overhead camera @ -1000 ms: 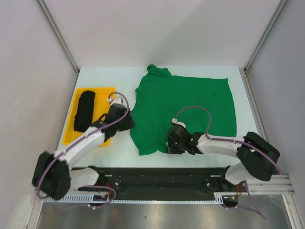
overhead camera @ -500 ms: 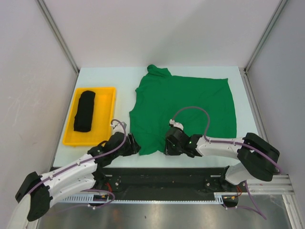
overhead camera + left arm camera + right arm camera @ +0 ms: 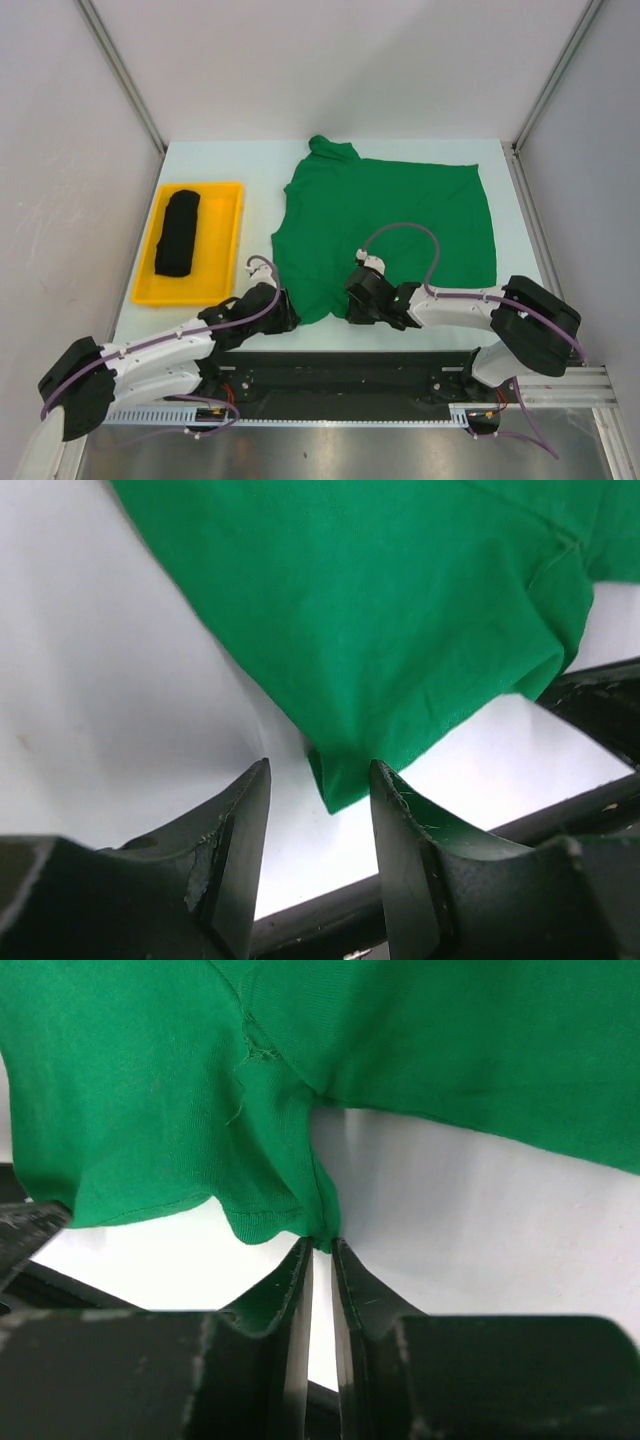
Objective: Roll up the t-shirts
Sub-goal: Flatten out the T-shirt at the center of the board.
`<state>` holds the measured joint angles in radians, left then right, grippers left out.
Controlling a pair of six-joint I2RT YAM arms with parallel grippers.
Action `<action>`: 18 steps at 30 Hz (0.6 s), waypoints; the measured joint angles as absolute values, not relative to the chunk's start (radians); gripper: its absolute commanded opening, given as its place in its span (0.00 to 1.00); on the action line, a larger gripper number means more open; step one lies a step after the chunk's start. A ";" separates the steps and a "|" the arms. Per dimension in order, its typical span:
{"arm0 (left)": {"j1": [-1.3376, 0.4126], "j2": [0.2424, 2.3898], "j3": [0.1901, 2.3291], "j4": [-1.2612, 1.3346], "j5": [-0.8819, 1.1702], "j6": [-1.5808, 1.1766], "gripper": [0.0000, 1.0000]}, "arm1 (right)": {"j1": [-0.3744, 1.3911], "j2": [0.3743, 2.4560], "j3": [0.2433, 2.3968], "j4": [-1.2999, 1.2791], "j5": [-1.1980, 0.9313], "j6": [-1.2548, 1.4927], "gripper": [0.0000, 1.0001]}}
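The bright green t-shirt (image 3: 385,220) lies spread flat on the white table, collar at the left side. My right gripper (image 3: 352,308) is shut on the shirt's near edge (image 3: 322,1228), pinching a fold at the fingertips. My left gripper (image 3: 285,315) is open at the shirt's near left corner; that corner (image 3: 345,780) pokes between the two fingertips without being pinched. The black t-shirt (image 3: 178,232) lies as a long rolled bundle in the yellow tray (image 3: 225,245) at the left.
The black rail (image 3: 340,365) of the arm mount runs along the table's near edge, just behind both grippers. Grey walls close in the table at left, right and back. Bare white table (image 3: 250,165) shows left of the green shirt.
My left arm has swung from beside the yellow tray to the shirt's near left corner. My right gripper has barely moved, still on the shirt's near edge.
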<state>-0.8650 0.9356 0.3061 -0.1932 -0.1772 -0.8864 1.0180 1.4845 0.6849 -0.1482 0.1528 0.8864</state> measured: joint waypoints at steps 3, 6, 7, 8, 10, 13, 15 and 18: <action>-0.893 0.947 0.306 -0.196 -0.185 -0.901 0.48 | 1.017 1.485 0.685 -0.149 0.153 0.885 0.10; -0.909 0.946 0.301 -0.177 -0.191 -0.918 0.38 | 1.008 1.480 0.685 -0.152 0.151 0.884 0.06; -0.911 0.947 0.300 -0.173 -0.192 -0.920 0.33 | 1.005 1.477 0.685 -0.153 0.149 0.884 0.04; -0.912 0.949 0.300 -0.167 -0.195 -0.925 0.27 | 1.001 1.473 0.685 -0.153 0.149 0.883 0.03; -0.913 0.953 0.301 -0.156 -0.201 -0.928 0.12 | 0.989 1.463 0.685 -0.157 0.146 0.880 0.01; -0.913 0.956 0.305 -0.162 -0.205 -0.933 0.03 | 0.974 1.449 0.686 -0.168 0.138 0.874 0.00; -0.913 0.954 0.323 -0.188 -0.207 -0.935 0.00 | 0.965 1.441 0.692 -0.188 0.131 0.867 0.00; -0.905 0.941 0.369 -0.247 -0.205 -0.936 0.00 | 0.955 1.423 0.702 -0.220 0.115 0.853 0.00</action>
